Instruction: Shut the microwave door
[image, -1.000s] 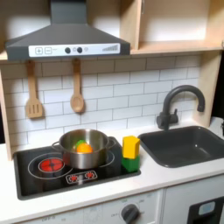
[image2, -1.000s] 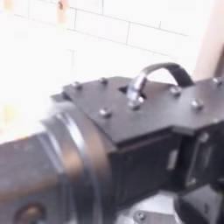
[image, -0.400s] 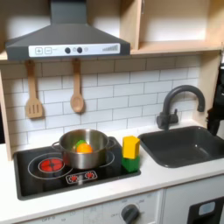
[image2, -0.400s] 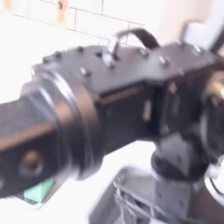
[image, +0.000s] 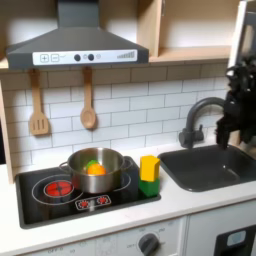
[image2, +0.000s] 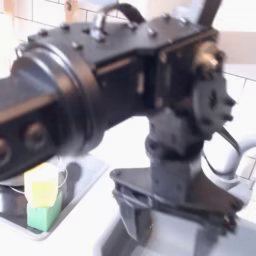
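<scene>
While the black arm hangs above the sink (image: 208, 168) at the first exterior view's right edge, its gripper (image: 222, 136) points down just over the basin, close beside the dark curved faucet (image: 203, 110) that rises behind the sink. The jaws stand wide open, though they are small and dark in the first exterior view, and in the second exterior view the gripper (image2: 172, 212) is a blurred dark mass beneath the arm's bulky joints. High above the sink, a pale upright strip (image: 242, 30) stands at the first exterior view's right edge, over the arm. It may be the microwave door seen edge-on, but that cannot be told for sure. On the white tabletop (image: 190, 202) to the first exterior view's left of the sink, a yellow block (image: 149, 165) sits on a green block (image: 148, 186). Farther from the sink on that side, a steel pot (image: 96, 174) holding orange and green pieces stands on the black stove (image: 38, 198). A grey range hood (image: 75, 45) hangs above the stove.
</scene>
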